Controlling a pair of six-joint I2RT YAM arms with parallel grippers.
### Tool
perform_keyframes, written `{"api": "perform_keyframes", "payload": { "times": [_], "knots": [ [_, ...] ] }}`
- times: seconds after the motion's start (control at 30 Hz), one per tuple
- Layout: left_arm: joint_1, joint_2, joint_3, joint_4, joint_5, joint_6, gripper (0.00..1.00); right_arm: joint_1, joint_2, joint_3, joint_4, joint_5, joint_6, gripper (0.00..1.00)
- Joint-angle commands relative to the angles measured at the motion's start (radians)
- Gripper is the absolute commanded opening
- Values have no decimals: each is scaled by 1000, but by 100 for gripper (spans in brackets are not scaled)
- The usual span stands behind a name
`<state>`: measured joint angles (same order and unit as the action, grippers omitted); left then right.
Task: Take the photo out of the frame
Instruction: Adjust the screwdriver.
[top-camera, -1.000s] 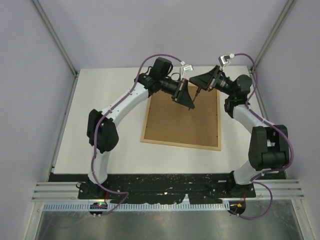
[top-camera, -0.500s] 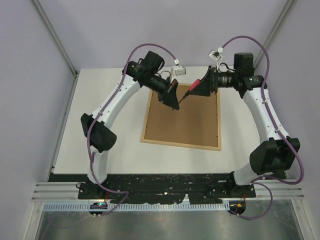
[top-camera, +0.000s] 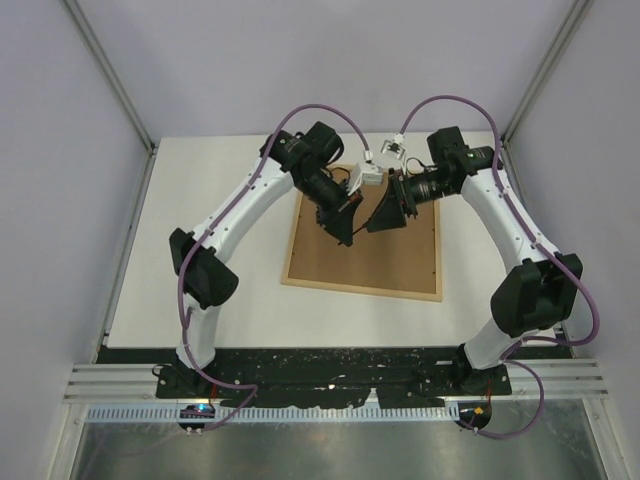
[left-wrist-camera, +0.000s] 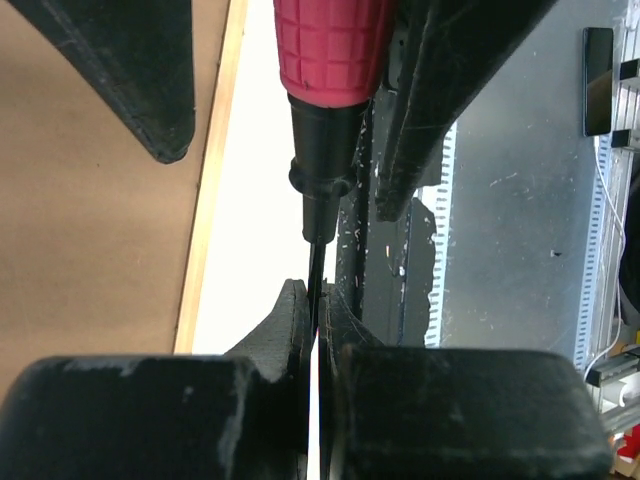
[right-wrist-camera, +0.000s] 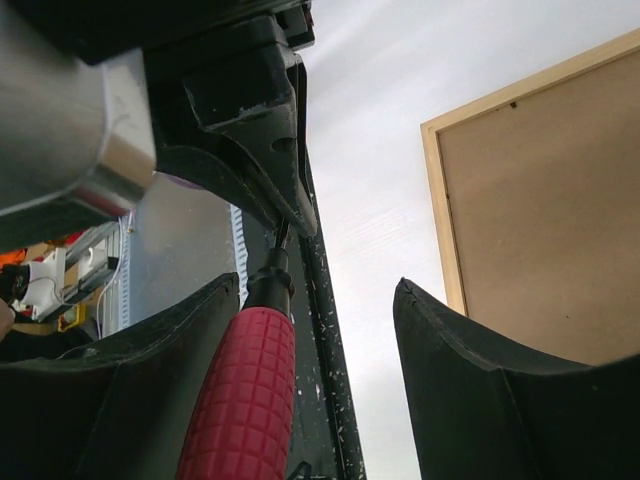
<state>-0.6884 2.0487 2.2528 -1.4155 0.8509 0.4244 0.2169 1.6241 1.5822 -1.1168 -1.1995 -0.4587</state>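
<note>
Since the earlier frames, the left pincer has moved left and toward the front, the right one mainly toward the front, and the two pincers, already close together before, are still close with a small gap between them, above about the middle of the frame (top-camera: 372, 258). Left pincer (left-wrist-camera: 315, 300): fingers (left-wrist-camera: 290, 322) are pressed together, clamped on the thin black shaft of a red-handled tool (left-wrist-camera: 330, 50). Right pincer (right-wrist-camera: 318, 290): fingers (right-wrist-camera: 480, 400) stand wide apart, with the red handle between them, lying close against one finger and well apart from the other; contact with that finger cannot be confirmed. The tool therefore spans the gap between the pincers, shaft toward the left arm, handle toward the right arm. The frame lies flat on the white surface (top-camera: 200, 230), right of centre and turned slightly off square, with its brown back panel up and a light-wood rim around it. Both wrist views show the rim and panel behind the pincers, with neither pincer touching them.
</note>
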Motion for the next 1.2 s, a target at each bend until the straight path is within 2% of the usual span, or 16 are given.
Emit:
{"api": "perform_keyframes", "payload": {
  "times": [0.0,0.13,0.33,0.47,0.6,0.8,1.07,1.17],
  "knots": [
    [-16,-25,5,-120,36,45,0,44,2,39,-71,58,-63,66],
    [-17,-42,-39,-102,65,42,0,39,-39,25,-22,31,-57,57],
    [0,-73,-116,-11,114,-18,0,32,-139,-94,119,-92,-21,52],
    [6,-59,-105,-34,106,-9,0,32,-150,-134,100,-95,-66,51],
    [7,-59,-102,-36,93,-9,0,30,-124,-125,3,-106,-145,56],
    [7,-55,-104,-40,74,-12,0,6,-139,-117,-25,-137,-182,69],
    [20,-61,-121,-20,65,-30,0,-39,-150,-134,-17,-178,-186,69],
    [18,-53,-110,-28,65,-32,0,-37,-150,-148,59,-177,-111,68]
  ]
}}
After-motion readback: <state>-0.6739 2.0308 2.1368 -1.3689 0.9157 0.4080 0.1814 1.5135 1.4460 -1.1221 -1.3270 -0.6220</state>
